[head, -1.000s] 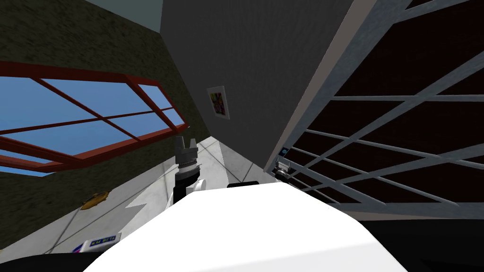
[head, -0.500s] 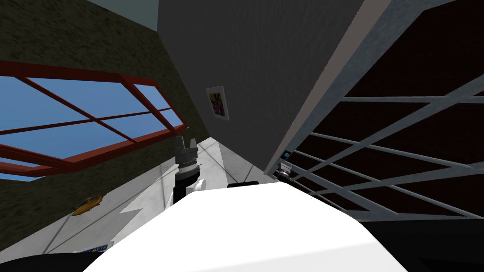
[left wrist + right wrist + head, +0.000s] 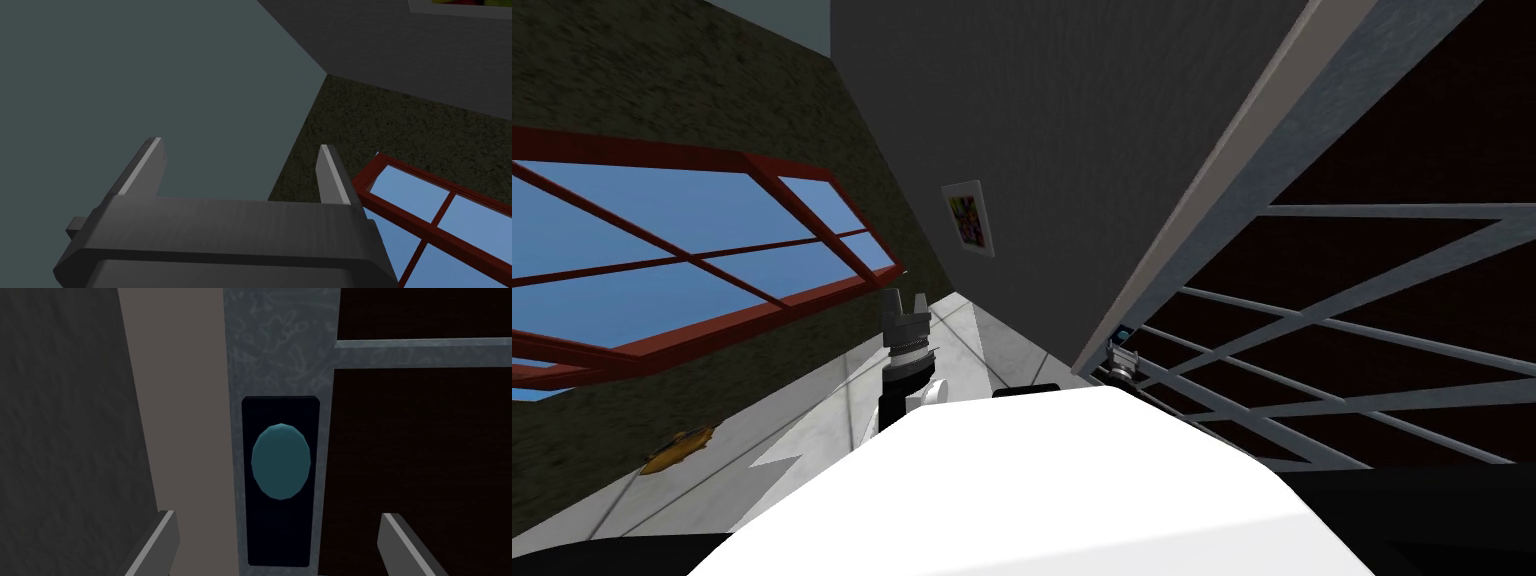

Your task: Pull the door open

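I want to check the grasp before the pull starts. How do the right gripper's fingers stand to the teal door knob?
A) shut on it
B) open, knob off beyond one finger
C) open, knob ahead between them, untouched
C: the right gripper has its fingers wide apart, and the teal knob on its dark plate lies ahead in the gap, touched by neither.

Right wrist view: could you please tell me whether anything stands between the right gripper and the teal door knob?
Nothing visible does. The right gripper squarely faces the teal knob on its dark plate. The jaws are open to either side, short of the knob, with only open space between.
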You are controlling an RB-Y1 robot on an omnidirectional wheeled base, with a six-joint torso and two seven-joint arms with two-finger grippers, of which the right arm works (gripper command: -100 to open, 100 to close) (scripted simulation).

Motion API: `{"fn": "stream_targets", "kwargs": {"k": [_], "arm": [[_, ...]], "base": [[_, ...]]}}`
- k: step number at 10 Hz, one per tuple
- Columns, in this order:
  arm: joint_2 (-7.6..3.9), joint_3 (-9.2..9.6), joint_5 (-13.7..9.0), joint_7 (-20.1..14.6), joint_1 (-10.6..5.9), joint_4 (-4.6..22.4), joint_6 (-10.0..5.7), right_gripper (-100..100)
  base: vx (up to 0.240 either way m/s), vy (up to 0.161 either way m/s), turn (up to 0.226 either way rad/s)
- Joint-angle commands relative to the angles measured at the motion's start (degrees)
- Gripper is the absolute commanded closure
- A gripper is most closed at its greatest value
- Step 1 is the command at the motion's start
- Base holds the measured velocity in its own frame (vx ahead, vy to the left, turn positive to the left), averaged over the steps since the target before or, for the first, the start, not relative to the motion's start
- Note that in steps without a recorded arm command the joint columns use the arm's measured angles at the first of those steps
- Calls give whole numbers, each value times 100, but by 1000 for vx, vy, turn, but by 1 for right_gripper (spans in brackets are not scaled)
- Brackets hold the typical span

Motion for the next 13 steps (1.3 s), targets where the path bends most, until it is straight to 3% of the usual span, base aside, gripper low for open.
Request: {"fn": "stream_targets", "kwargs": {"k": [1,11,12,13], "arm": [[-110,30,17,-185,50,72,-39,-100],[-739,197,111,-1154,342,468,-227,-100],[-788,210,119,-1230,365,499,-242,-100],[-708,228,124,-1159,378,507,-226,-100]], "base": [[94,0,-18],[98,-2,-18],[112,20,-27],[37,16,-32]]}}
